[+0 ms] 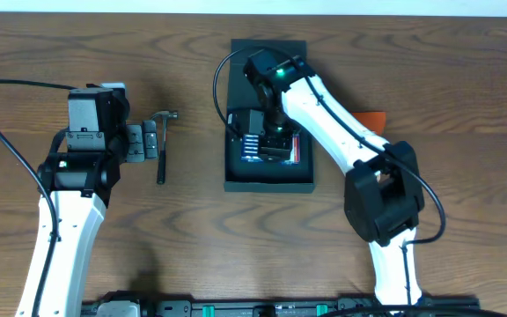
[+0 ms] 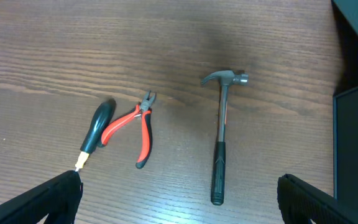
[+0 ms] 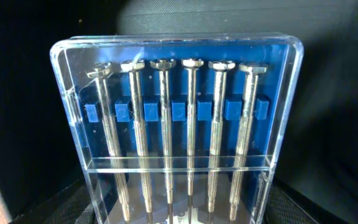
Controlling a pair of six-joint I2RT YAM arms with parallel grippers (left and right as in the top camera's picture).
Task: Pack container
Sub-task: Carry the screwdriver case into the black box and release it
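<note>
The dark container (image 1: 269, 181) lies open at mid-table, its flap lid (image 1: 269, 48) folded back at the far side. My right gripper (image 1: 271, 132) is inside it, shut on a clear case with blue backing (image 1: 265, 146) that holds several metal bits. In the right wrist view the case (image 3: 179, 112) fills the frame, with my fingers (image 3: 173, 211) on its two sides. My left gripper (image 1: 139, 141) is open and empty above the table, next to a hammer (image 1: 161, 145). In the left wrist view the open fingers (image 2: 179, 199) span the hammer's handle (image 2: 221, 143).
Red-handled pliers (image 2: 135, 127) and a black-handled screwdriver (image 2: 97, 127) lie left of the hammer. The container's dark wall (image 2: 356, 149) shows at the right edge of the left wrist view. A red item (image 1: 297, 150) lies in the container. An orange object (image 1: 372, 117) lies right of it.
</note>
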